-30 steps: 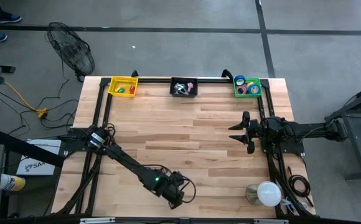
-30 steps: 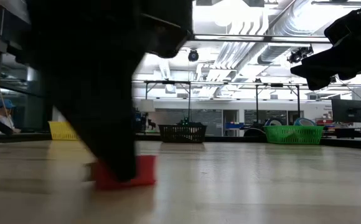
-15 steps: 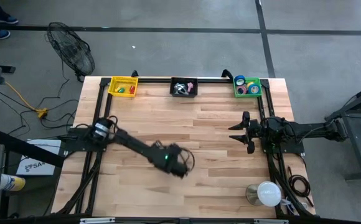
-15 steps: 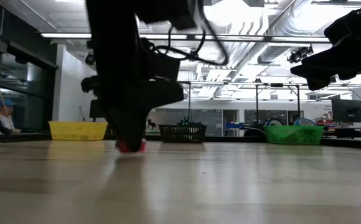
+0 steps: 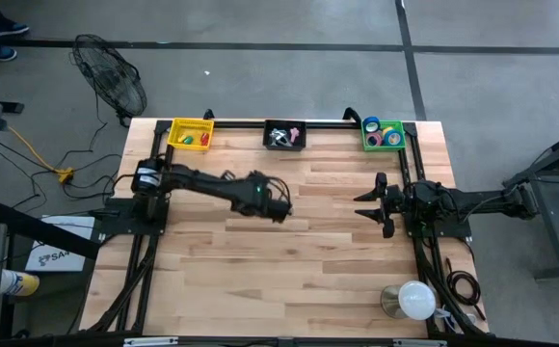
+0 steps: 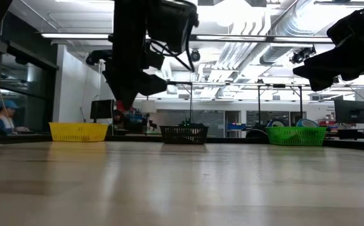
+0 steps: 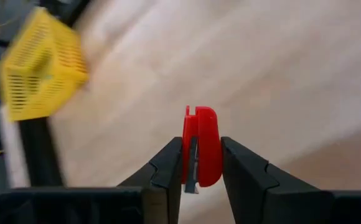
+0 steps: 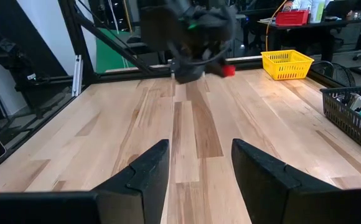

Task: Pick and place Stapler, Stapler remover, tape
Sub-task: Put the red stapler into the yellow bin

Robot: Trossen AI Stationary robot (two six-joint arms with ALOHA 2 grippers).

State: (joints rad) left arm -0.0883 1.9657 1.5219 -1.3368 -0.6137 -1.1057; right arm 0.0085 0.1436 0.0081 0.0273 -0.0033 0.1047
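Yellow basket (image 5: 190,133) at the table's far left corner, a few small red and green pieces inside. The left gripper (image 5: 278,208) now hangs over the left-centre of the table, well up from the near edge where it stood a second ago; across the three high views the arm has swung from the near edge toward the far side, elbow folding back. It is clenched on a small red stapler (image 7: 200,146), held edge-on between both fingers in the left wrist view, with the yellow basket blurred ahead of it. In the low view the red piece that sat on the wood a second ago is gone from the tabletop; the left gripper is lifted clear of the surface there. Judgement: pick done, carry under way, and the yellow basket looks the likely drop point since it is what the wrist faces. Black basket (image 5: 285,135) at the far middle holds a jumble of small items, too small to name. Green basket (image 5: 384,135) at far right holds the tape (image 5: 383,130) rolls, blue and pink rings already inside. The right gripper (image 5: 371,204) waits over the right side of the table, fingers parted and empty, unmoved over the last second. Remaining for this item: travel to the basket, release.
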